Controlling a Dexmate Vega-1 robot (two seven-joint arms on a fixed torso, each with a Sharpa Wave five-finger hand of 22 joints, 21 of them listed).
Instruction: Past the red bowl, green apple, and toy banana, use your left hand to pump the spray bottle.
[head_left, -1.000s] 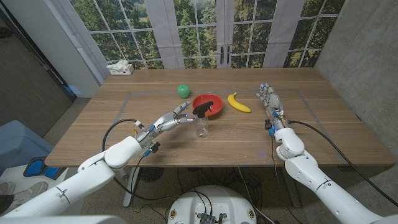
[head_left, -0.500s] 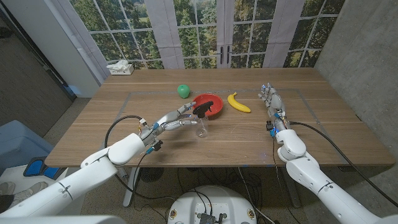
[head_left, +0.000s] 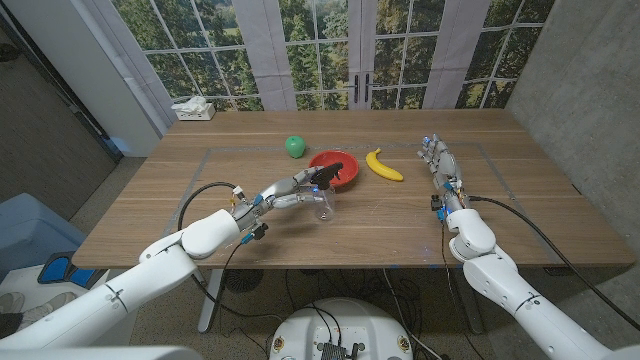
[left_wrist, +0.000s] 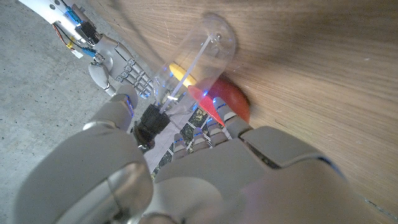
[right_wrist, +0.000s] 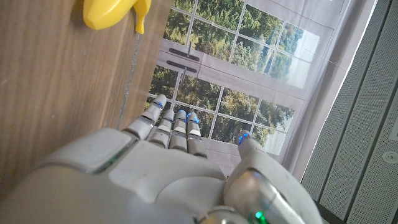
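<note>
Spray bottle (head_left: 324, 196) stood upright near the middle of the wooden table (head_left: 520, 215), a clear cylinder with a black pump head and a thin dip tube running down inside it, seen plainly in the left wrist view (left_wrist: 189, 68). Its black head overlapped the near rim of the red bowl (head_left: 335, 169) in the head view, so the bowl sat just behind it; whether they touched could not be told. The left hand (head_left: 292, 189) reached in from the robot's left with its fingers spread and stretched toward the bottle's head, their tips at or just short of it; no grasp showed, and the hand held nothing. In the left wrist view the pale, smooth-shelled left hand (left_wrist: 205, 174) sat close behind the bottle. The green apple (head_left: 293, 145), round and glossy, lay beyond and to the left of the bowl, apart from it. The toy banana (head_left: 382, 166), a smooth yellow curve, lay just right of the bowl, its tip also showing in the right wrist view (right_wrist: 115, 12). The right hand (head_left: 439, 165) stood well to the right with its fingers straight and close together, empty, between the banana and the table's right edge. Bare wood grain ran wide on the near side of the bottle and along the left.
</note>
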